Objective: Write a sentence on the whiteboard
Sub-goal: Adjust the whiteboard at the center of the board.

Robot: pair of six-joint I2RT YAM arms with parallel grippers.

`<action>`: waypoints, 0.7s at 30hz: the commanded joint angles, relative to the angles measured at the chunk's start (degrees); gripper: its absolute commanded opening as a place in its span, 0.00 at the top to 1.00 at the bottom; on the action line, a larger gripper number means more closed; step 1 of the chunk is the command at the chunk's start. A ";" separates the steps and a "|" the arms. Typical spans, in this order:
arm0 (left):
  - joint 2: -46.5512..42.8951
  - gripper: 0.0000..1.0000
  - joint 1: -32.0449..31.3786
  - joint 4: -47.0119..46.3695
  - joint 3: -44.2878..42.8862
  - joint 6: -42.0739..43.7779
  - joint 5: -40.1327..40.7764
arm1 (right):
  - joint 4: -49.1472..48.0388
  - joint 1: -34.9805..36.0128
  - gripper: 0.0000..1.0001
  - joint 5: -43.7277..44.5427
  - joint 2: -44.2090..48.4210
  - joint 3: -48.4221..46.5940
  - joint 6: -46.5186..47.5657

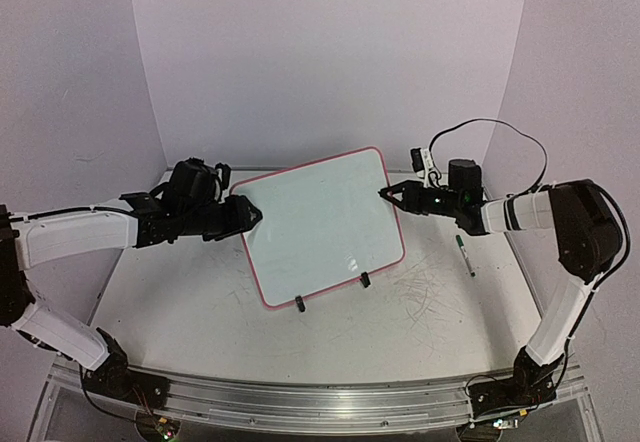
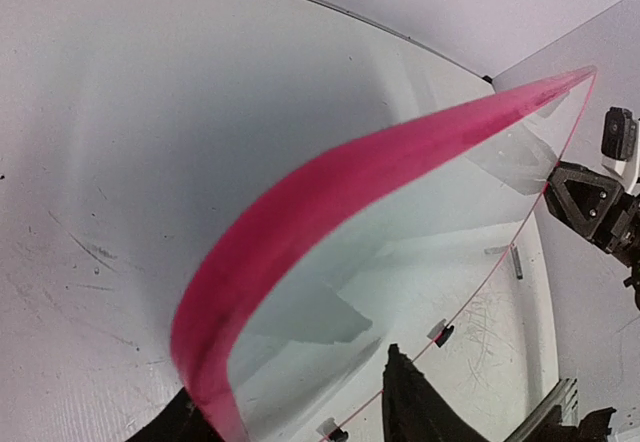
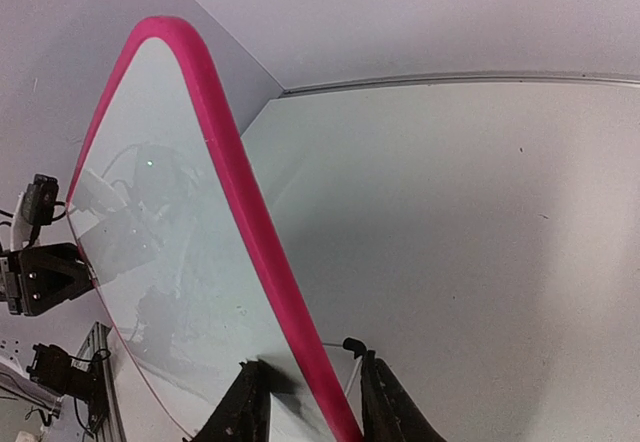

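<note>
The whiteboard [image 1: 320, 222], pink-framed, leans on its wire stand mid-table, and its white face [image 2: 400, 262] [image 3: 160, 212] is blank; no sentence is in view. My left gripper [image 1: 250, 214] [image 2: 285, 382] stands open astride the board's left edge, one finger [image 2: 415, 402] over the face and one behind the pink frame. My right gripper [image 1: 385, 194] [image 3: 305, 362] is open around the board's right edge, with a finger [image 3: 245, 402] on the face and the other behind the frame.
A green-capped marker [image 1: 465, 254] lies on the table to the right of the board, under my right forearm. Two black clips [image 1: 299, 305] [image 1: 365, 281] hold the board's lower edge. White walls close in the back and both sides.
</note>
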State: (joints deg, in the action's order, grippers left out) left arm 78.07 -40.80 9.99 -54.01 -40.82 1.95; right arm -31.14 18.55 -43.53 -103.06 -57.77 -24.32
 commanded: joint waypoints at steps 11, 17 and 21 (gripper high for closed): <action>-3.68 0.70 -4.55 -2.00 -2.90 7.04 8.18 | -11.94 5.56 0.72 0.22 4.43 5.85 -1.75; -5.99 0.73 -4.83 -0.72 -2.64 7.95 11.34 | -15.40 7.38 0.74 1.27 5.57 7.40 -1.55; -7.71 0.74 -4.83 0.08 -0.35 6.36 12.64 | -17.84 9.10 0.75 3.02 7.04 8.22 -1.20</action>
State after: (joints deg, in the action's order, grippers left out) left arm 72.74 -45.08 14.14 -54.37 -32.85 11.14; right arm -39.62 22.18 -34.28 -101.28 -49.61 -25.21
